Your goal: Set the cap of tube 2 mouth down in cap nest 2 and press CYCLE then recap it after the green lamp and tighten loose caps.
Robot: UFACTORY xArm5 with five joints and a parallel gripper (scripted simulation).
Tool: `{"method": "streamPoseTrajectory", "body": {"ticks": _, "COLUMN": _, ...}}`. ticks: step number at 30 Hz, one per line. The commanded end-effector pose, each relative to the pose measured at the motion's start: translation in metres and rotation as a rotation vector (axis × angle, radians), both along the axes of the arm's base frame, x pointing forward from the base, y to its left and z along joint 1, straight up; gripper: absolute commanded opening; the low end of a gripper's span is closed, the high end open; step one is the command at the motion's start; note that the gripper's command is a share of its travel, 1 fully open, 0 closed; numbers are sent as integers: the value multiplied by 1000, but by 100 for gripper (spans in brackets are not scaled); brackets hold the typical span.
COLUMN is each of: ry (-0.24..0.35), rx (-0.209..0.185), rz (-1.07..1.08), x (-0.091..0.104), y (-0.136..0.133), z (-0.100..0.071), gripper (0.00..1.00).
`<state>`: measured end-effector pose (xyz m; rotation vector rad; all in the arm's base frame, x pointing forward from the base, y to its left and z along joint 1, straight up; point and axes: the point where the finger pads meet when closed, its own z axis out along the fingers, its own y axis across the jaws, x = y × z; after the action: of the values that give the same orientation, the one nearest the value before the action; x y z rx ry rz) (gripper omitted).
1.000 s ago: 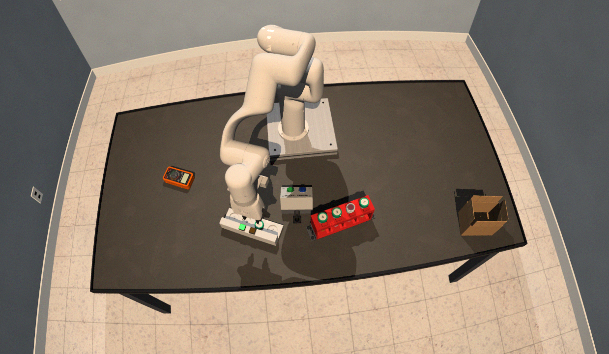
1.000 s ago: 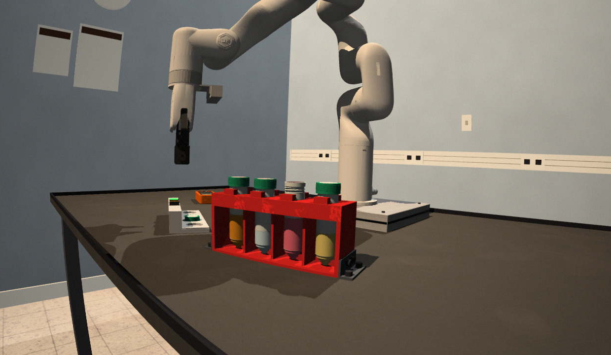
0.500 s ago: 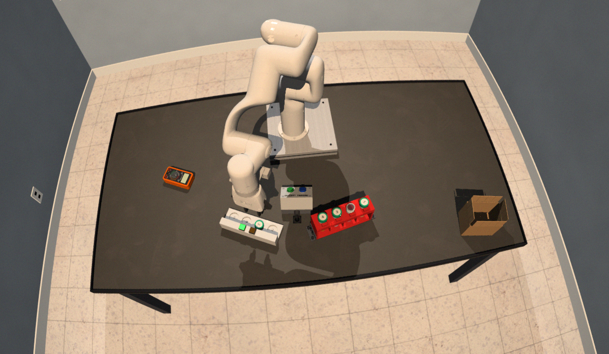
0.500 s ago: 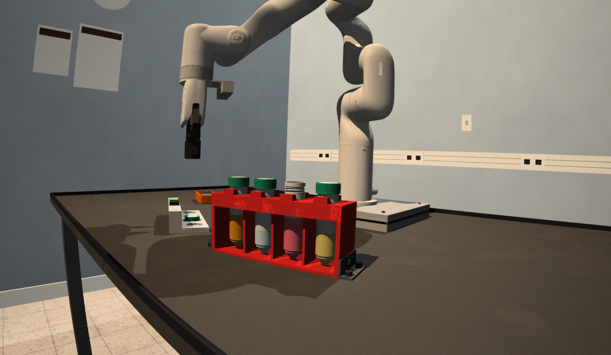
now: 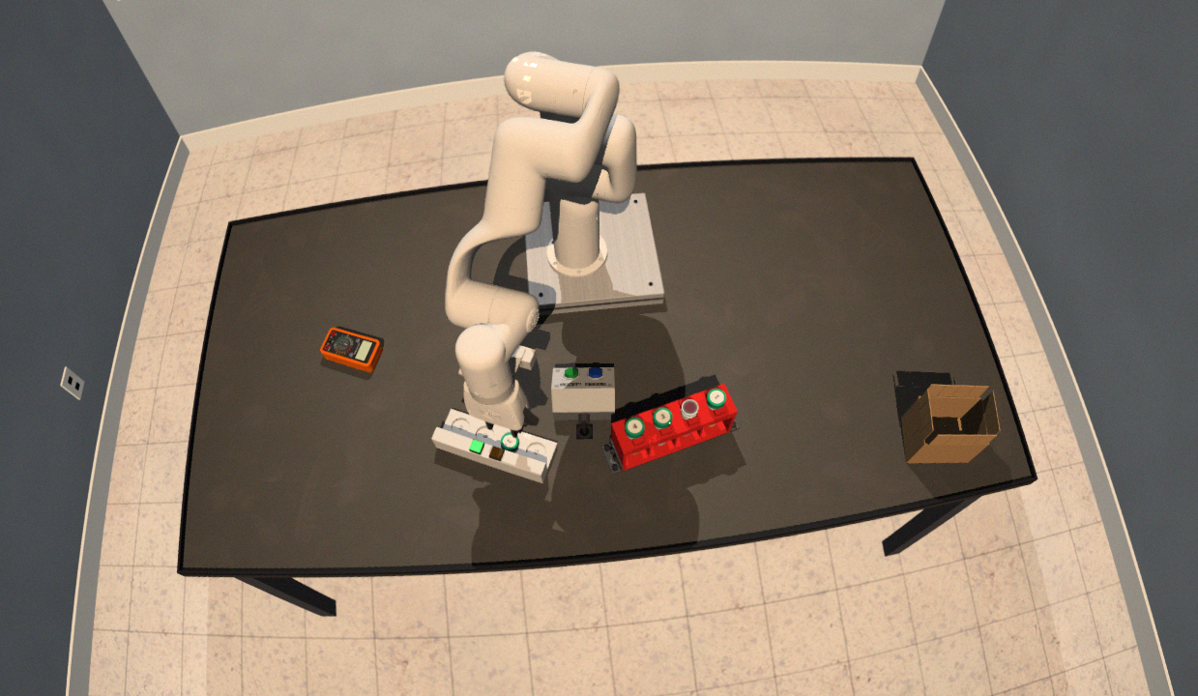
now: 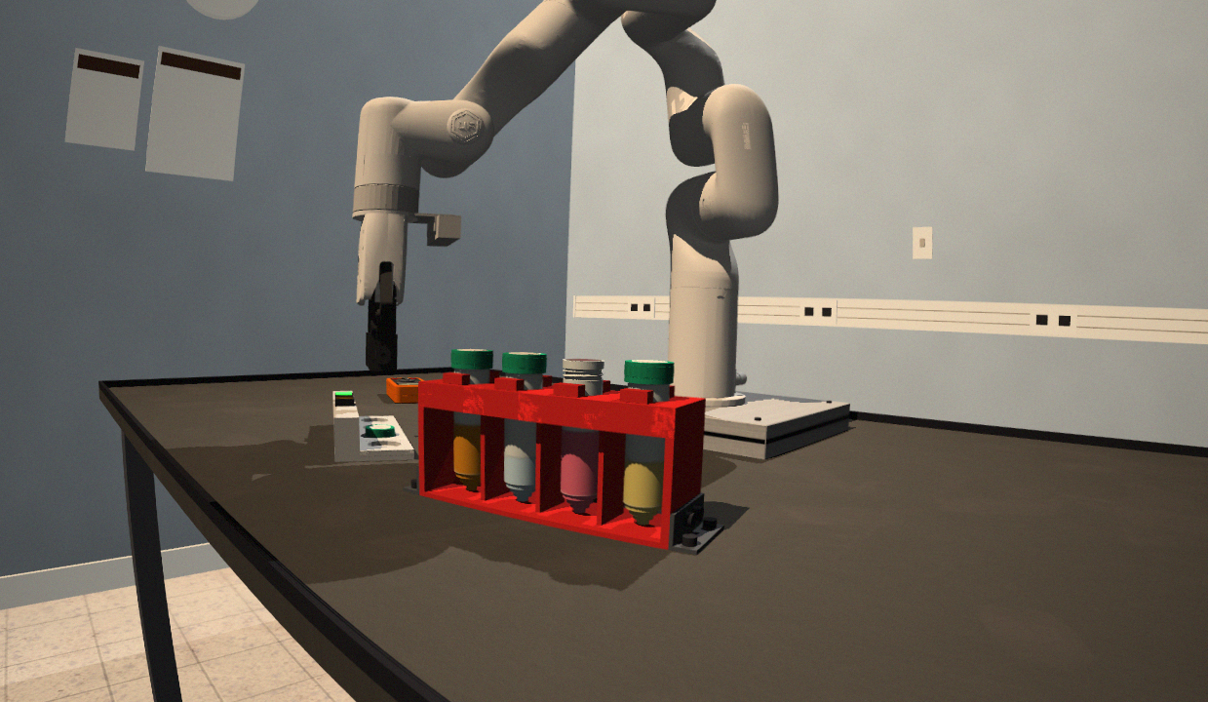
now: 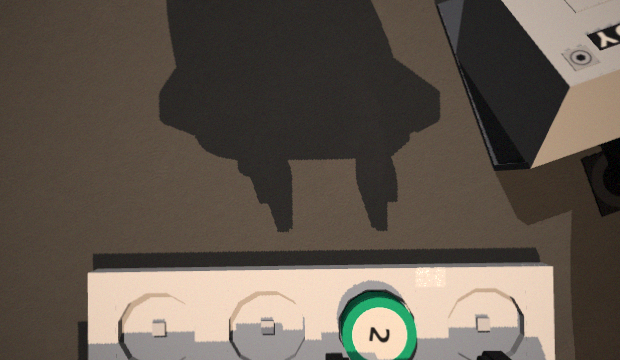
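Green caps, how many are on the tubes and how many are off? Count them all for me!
Green caps on tubes: 3
Green cap lying in the cap tray, marked 2: 1
Total green caps: 4

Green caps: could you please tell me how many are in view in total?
4. Three sit on tubes in the red rack: cap, cap and cap. The fourth, marked 2, lies in the cap tray.

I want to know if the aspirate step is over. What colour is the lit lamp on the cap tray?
Green; the lit lamp shows best in the top view.
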<state>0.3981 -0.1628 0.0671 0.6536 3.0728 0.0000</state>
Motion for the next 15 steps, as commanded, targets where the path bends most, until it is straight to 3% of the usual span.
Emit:
{"method": "streamPoseTrajectory", "body": {"ticks": 1, "ry": -5, "rx": 0, "rz": 0, "x": 3, "y": -1, "z": -21, "gripper": 46}}
{"method": "streamPoseTrajectory", "body": {"ticks": 7, "ry": -5, "rx": 0, "rz": 0, "x": 3, "y": -1, "z": -51, "gripper": 46}}
{"method": "streamPoseTrajectory", "body": {"ticks": 15, "ry": -5, "rx": 0, "rz": 0, "x": 4, "y": -1, "z": -61, "gripper": 46}}
